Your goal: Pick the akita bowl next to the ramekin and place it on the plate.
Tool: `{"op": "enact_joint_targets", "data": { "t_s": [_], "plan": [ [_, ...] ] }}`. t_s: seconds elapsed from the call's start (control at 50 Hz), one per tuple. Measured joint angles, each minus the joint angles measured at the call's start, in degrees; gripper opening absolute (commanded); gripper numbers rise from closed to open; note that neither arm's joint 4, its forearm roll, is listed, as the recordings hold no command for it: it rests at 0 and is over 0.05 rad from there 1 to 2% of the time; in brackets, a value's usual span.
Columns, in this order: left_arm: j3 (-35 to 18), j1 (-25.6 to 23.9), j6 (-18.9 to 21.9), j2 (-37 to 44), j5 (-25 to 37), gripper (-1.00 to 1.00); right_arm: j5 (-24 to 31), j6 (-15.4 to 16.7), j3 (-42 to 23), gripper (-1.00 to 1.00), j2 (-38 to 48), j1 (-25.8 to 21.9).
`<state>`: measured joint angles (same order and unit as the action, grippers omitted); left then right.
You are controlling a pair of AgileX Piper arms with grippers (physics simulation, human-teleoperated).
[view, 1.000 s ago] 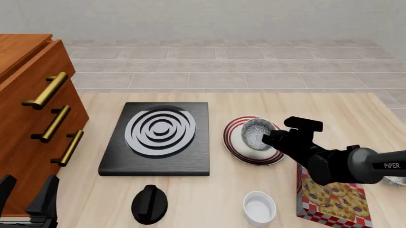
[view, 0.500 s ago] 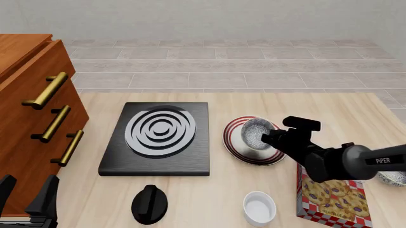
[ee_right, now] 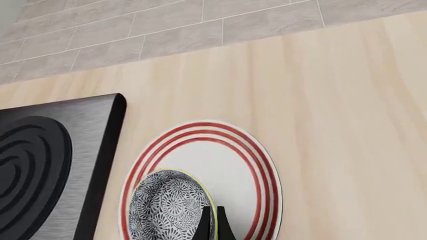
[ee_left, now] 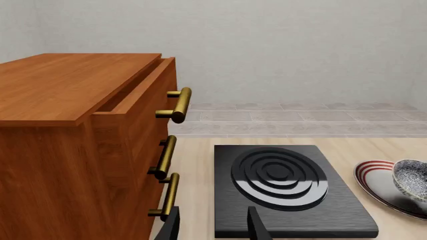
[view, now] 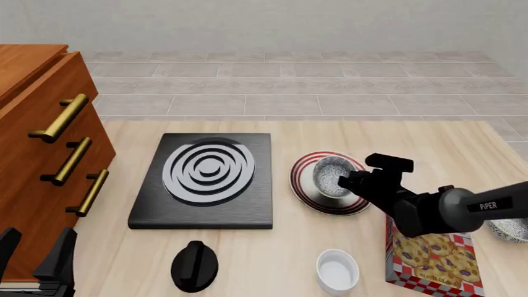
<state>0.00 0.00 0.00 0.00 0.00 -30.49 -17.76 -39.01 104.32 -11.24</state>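
The speckled akita bowl (view: 332, 176) is over the middle of the red-ringed plate (view: 311, 201), low on it; I cannot tell whether it touches. My right gripper (view: 350, 182) is shut on the bowl's right rim. In the right wrist view the thin fingers (ee_right: 204, 225) pinch the rim of the bowl (ee_right: 167, 207) above the plate (ee_right: 233, 155). The white ramekin (view: 337, 270) stands near the front edge. My left gripper (view: 34, 255) is open and empty at the front left corner. Its view shows the bowl (ee_left: 411, 178) and plate (ee_left: 371, 176) far to the side.
A black stove (view: 206, 179) with silver rings lies left of the plate. A wooden drawer cabinet (view: 41, 148) fills the left side. A black knob-like object (view: 195, 266) sits in front of the stove. A cookie box (view: 433, 255) and a second speckled bowl (view: 510, 230) are at the right.
My right gripper has sunk a little and shifted slightly left, carrying the bowl lower over the plate. The left arm has not moved.
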Motion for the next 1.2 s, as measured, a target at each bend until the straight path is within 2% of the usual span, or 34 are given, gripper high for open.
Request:
{"op": "enact_joint_targets", "data": {
  "t_s": [1.2],
  "plan": [
    [0.0, 0.0, 0.0, 0.0, 0.0, 1.0, -0.64, 0.62, -1.3, -1.0, 2.73, 0.33]
  ]
}}
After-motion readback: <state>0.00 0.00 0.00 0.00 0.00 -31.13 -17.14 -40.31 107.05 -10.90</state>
